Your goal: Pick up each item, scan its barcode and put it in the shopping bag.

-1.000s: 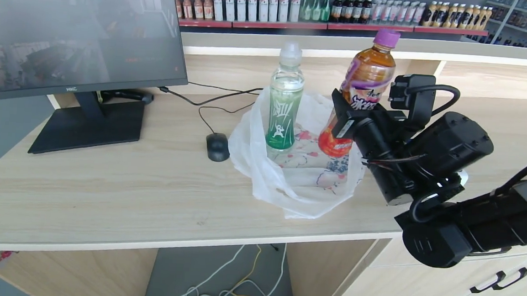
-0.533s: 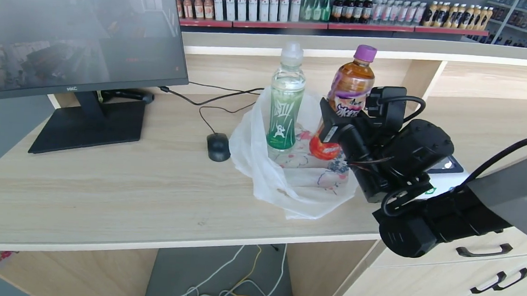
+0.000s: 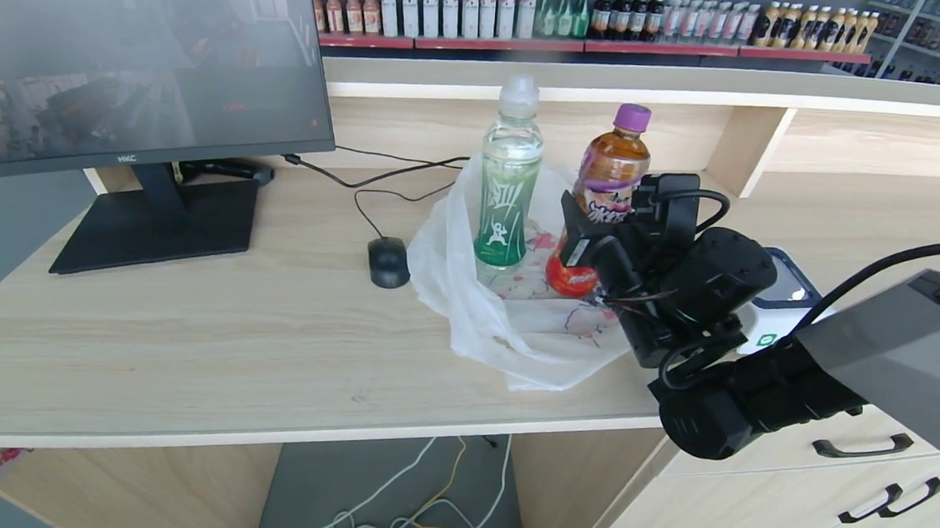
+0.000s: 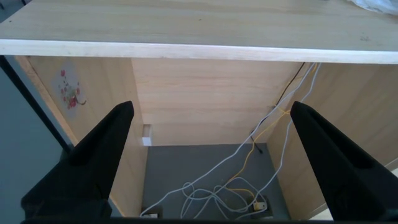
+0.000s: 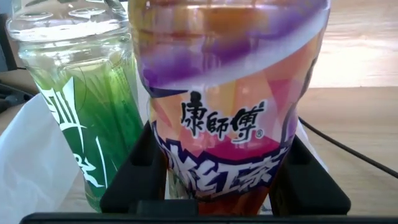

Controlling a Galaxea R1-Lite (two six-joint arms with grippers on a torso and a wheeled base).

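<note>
My right gripper is shut on an orange tea bottle with a purple cap, held upright over the white shopping bag on the counter. The same tea bottle fills the right wrist view between the black fingers. A clear bottle with a green label stands upright in the bag, just left of the tea bottle; the green bottle shows beside it in the wrist view. My left gripper is open in front of the counter's front edge, with nothing between its fingers.
A white barcode scanner sits on the counter behind my right arm. A black mouse lies left of the bag, and a monitor stands at the far left. Loose cables lie under the counter.
My right gripper has carried the tea bottle leftward and down, from above the bag's right side to low over the bag beside the green bottle. The scanner has come into sight.
</note>
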